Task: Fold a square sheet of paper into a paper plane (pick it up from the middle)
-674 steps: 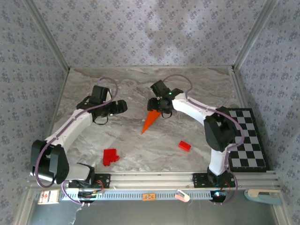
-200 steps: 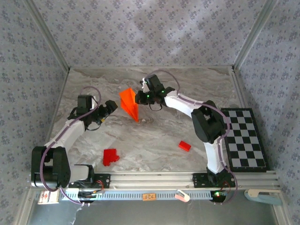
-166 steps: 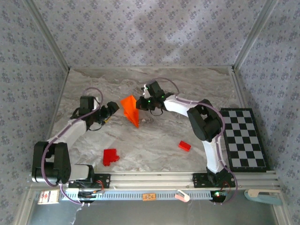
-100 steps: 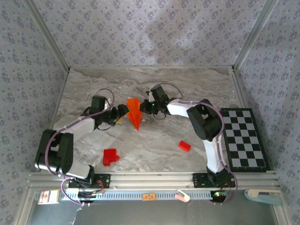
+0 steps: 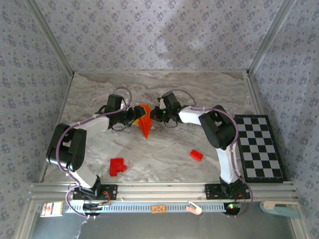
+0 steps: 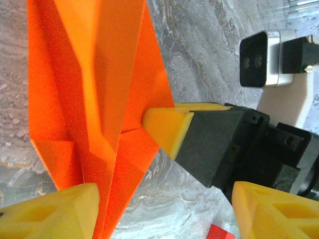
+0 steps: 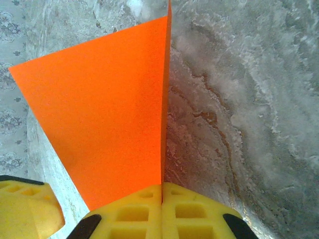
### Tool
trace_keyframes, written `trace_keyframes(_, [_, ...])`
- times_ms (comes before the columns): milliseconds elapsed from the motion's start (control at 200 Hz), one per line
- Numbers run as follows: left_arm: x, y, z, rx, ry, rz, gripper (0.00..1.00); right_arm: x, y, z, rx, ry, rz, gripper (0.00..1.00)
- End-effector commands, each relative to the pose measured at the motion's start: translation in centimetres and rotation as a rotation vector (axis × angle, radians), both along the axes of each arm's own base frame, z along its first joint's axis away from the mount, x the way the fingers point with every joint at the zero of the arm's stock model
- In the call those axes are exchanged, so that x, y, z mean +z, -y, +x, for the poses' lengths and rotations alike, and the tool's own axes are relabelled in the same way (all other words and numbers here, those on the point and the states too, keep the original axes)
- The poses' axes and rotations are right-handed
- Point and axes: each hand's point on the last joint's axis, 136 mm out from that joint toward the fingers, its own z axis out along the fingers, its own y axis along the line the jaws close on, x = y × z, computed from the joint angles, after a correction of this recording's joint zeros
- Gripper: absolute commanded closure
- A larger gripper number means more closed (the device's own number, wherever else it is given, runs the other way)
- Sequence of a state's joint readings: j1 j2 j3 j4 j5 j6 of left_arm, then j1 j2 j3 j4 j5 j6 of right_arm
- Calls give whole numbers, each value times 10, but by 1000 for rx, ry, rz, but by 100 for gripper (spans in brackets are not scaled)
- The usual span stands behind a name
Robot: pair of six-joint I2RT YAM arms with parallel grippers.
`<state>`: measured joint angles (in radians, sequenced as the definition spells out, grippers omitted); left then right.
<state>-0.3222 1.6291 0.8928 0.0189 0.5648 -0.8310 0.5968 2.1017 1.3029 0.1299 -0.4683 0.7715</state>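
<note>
The orange paper plane (image 5: 144, 120), a folded pointed dart, hangs over the middle of the table with its tip pointing toward the near edge. My right gripper (image 5: 155, 114) is shut on its right edge; in the right wrist view the yellow fingers (image 7: 162, 191) press together on the paper's (image 7: 104, 124) crease. From the left, my left gripper (image 5: 135, 115) reaches the sheet. In the left wrist view the left gripper (image 6: 164, 214) stands open. One of its fingers (image 6: 50, 214) touches the plane (image 6: 99, 89), and the other is well off to the right.
A cluster of red blocks (image 5: 117, 166) and a single red block (image 5: 196, 155) lie nearer the front. A black-and-white chequered board (image 5: 259, 147) lies at the right edge. Patterned walls close the back and sides.
My left arm has swung right and come up against the plane, its jaws narrowing a little. The right gripper has taken hold and turned the plane more edge-on.
</note>
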Motion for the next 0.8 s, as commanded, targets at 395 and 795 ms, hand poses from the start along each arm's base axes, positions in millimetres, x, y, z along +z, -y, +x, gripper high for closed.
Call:
trace_keyframes(395, [-35, -1, 5, -43, -78, 141, 29, 8, 6, 0, -12, -4, 10, 93])
trace_keyframes(795, [-36, 18, -13, -135, -96, 164, 34, 7, 7, 2, -20, -11, 4, 93])
